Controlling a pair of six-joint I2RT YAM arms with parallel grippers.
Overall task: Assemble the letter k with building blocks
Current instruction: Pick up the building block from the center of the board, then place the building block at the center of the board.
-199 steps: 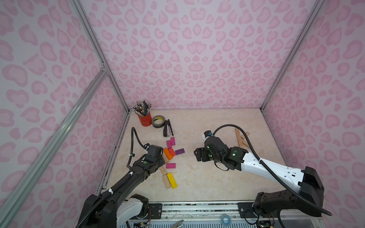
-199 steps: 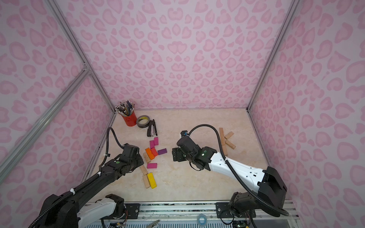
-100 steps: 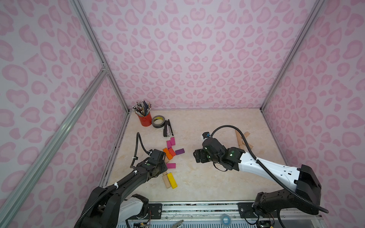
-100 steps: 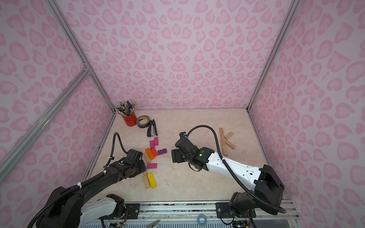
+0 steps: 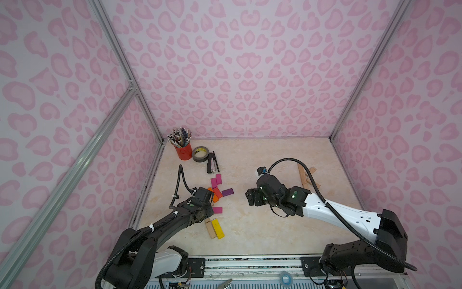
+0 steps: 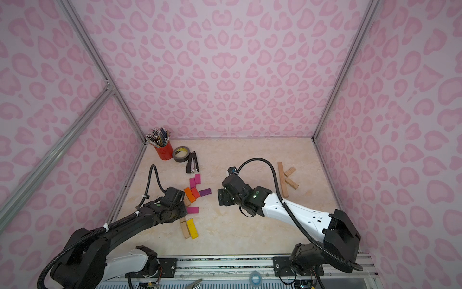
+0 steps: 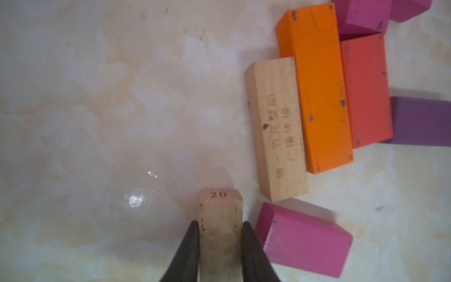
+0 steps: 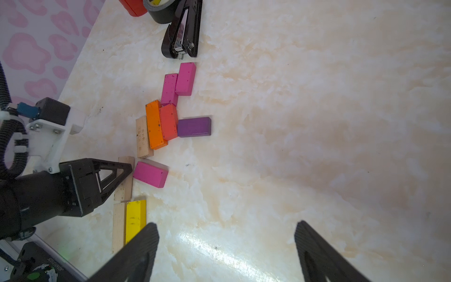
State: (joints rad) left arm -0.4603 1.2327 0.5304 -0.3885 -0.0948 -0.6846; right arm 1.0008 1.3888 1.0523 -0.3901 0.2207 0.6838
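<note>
- Wood block (image 7: 220, 210), clamped in the left end effector (image 7: 219, 223): near end cut off by the left wrist view's edge. Printing past the "20" is blurred. In the right wrist view a finger covers its middle.
- Left end effector: only the finger tips show in its own wrist view. In both top views the arm's wrist hides them.
- Purple block (image 7: 422, 122), magenta blocks (image 7: 366, 12): cropped by the left wrist view's edges.
- Right end effector (image 8: 227, 223): spread fingers cropped at the frame edge. One covers a corner of the yellow block (image 8: 135, 219).
- Red cup (image 8: 133, 6), tape roll (image 8: 158, 9): mostly cropped.
- Long wood bar (image 5: 301, 171): crossed by the right arm's cable (image 5: 310, 179) in a top view.
- Block printing: too small to read in both top views.
</note>
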